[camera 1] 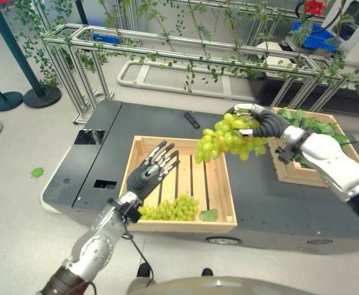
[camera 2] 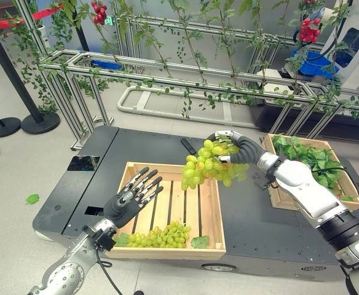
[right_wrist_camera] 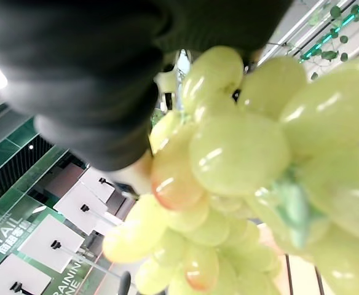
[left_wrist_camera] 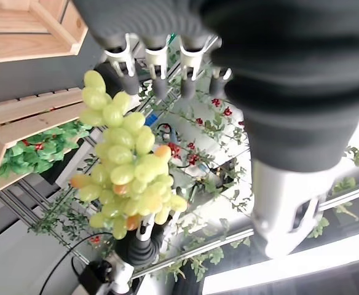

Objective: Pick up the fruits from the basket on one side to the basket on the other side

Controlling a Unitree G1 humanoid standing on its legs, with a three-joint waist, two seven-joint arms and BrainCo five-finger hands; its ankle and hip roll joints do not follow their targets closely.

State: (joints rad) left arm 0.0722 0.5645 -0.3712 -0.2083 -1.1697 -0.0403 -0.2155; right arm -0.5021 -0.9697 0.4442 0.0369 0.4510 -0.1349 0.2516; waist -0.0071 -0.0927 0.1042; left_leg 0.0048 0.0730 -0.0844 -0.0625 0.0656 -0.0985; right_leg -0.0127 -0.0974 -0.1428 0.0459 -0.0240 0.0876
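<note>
Fingers of the right hand [camera 2: 240, 149] are curled round the top of a grape bunch [camera 2: 208, 163], and it hangs in the air above the far right corner of the slatted wooden crate [camera 1: 219, 192]! Over that crate's near left side the left hand [camera 1: 150, 173] hovers with fingers spread, holding nothing. Second grape bunch [camera 1: 169, 209] lies along the crate's near edge. To the crate's right sits the leaf-filled crate [camera 1: 290, 172].

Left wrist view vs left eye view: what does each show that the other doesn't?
Left wrist view alone gives the held grape bunch from the side, with orange-tinged grapes among the green. Left eye view alone gives the layout: the left hand open above the slatted crate, a second grape bunch lying inside it, and the right hand gripping the held bunch. Both share the held bunch and the leafy crate.
</note>
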